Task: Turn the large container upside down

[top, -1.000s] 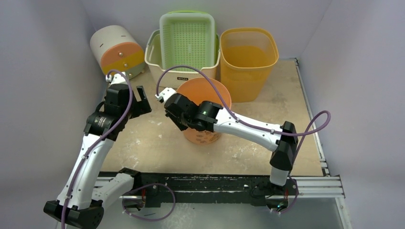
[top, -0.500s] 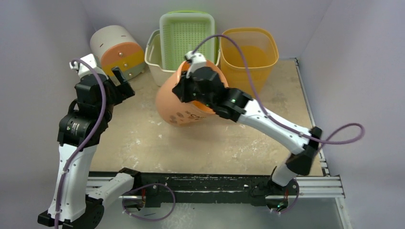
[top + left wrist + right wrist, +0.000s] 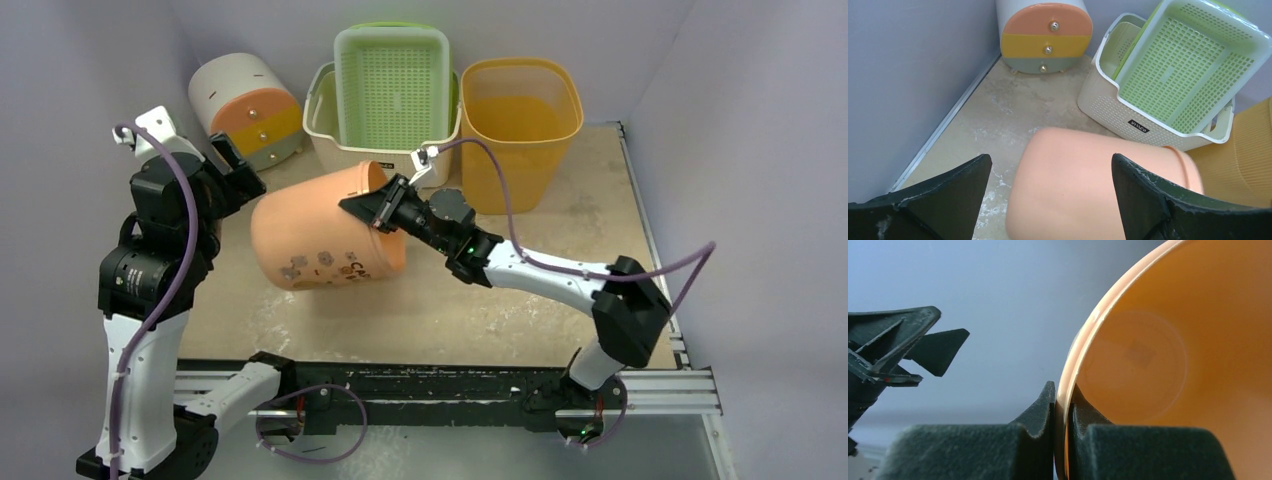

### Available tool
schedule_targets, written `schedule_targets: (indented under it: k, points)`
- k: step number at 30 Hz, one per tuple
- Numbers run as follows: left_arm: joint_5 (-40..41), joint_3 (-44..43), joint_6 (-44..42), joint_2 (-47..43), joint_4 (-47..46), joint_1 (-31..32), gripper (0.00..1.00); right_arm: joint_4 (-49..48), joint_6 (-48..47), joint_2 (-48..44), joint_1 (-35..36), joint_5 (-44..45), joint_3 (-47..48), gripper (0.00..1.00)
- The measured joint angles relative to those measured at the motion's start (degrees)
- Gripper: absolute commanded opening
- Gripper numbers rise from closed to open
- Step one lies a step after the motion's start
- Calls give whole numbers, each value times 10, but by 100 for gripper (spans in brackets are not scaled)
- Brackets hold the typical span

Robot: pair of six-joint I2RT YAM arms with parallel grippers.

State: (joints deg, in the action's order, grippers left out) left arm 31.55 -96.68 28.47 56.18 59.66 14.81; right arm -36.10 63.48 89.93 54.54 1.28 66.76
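The fingers [image 3: 1040, 412] of the right gripper [image 3: 374, 208] are squeezed shut on the rim of the big orange container [image 3: 315, 235], one finger inside and one outside. The container is tipped on its side near the middle of the table [image 3: 520, 310]. Its open mouth faces right and its bottom faces left. It is not clear whether it touches the table. The left gripper [image 3: 238, 168] is wide open and holds nothing. It hangs to the left of the container's bottom end. At the back stand a round drawer box [image 3: 245, 105], a white basket [image 3: 325, 135] with a green tray [image 3: 392, 75] in it, and a yellow bin [image 3: 520, 120].
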Motion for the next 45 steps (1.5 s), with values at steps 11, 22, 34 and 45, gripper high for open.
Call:
schedule_targets:
  k: [11,22,34,45]
  points:
    - [0,-25,0,30,4,0,82,-378,238,210,-39,-72,-59,0]
    - [-1,-21,1,46,8,0,82,-587,433,310,-66,-38,-156,20]
    - [-25,55,1,52,-28,0,82,-586,453,269,-194,-37,-404,46]
    - [-48,103,0,52,-49,0,82,-557,368,221,-228,-99,-504,48]
